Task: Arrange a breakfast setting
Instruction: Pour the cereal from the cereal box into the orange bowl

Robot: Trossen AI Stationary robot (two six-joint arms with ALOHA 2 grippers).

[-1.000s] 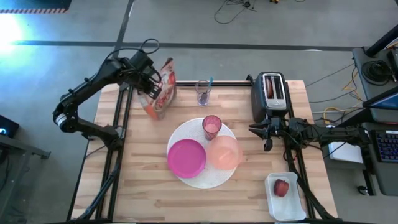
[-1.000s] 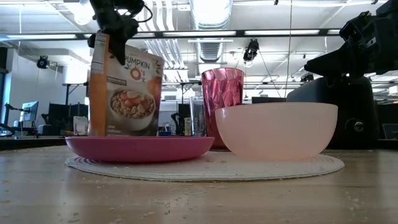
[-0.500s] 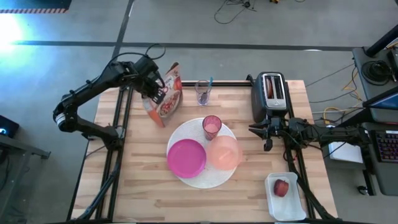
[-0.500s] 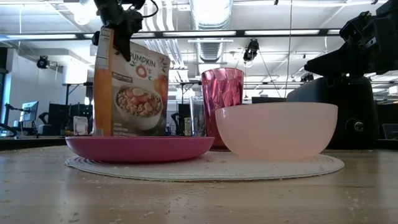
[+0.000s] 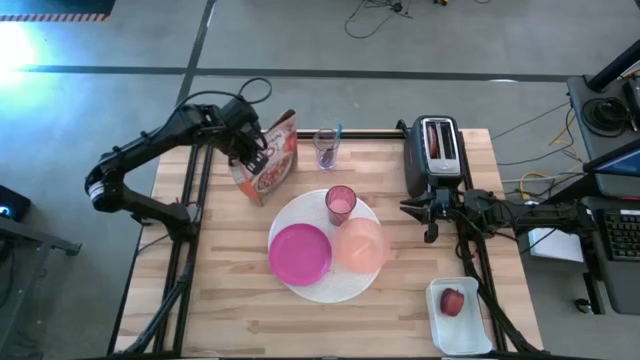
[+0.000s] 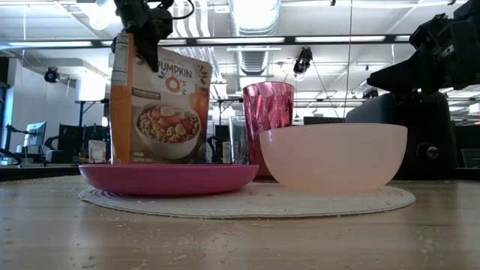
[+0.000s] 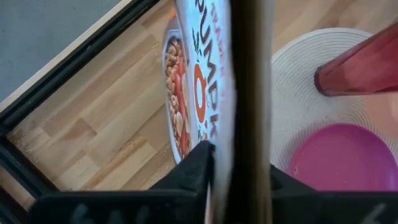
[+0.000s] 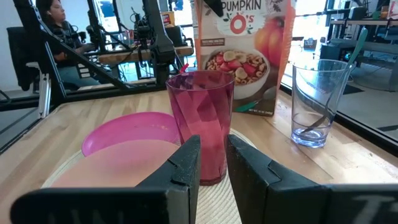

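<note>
now the orange printed cardboard cereal box (image 5: 268, 160) stands more upright than a moment ago and has swung closer to the large round white woven placemat, which lies in front of it and to its right. the left gripper (image 5: 252, 150) clamps its top edge (pouring not yet begun); the right gripper (image 5: 421, 211) waits near the toaster, fingers narrowly apart, empty.

Overhead and table-level cameras share the magenta plate (image 5: 300, 253).

Open-plan lab — exposed ceiling ducts (image 6: 251, 19), desks with monitors (image 6: 34, 135), floor cables (image 5: 380, 15).
</note>
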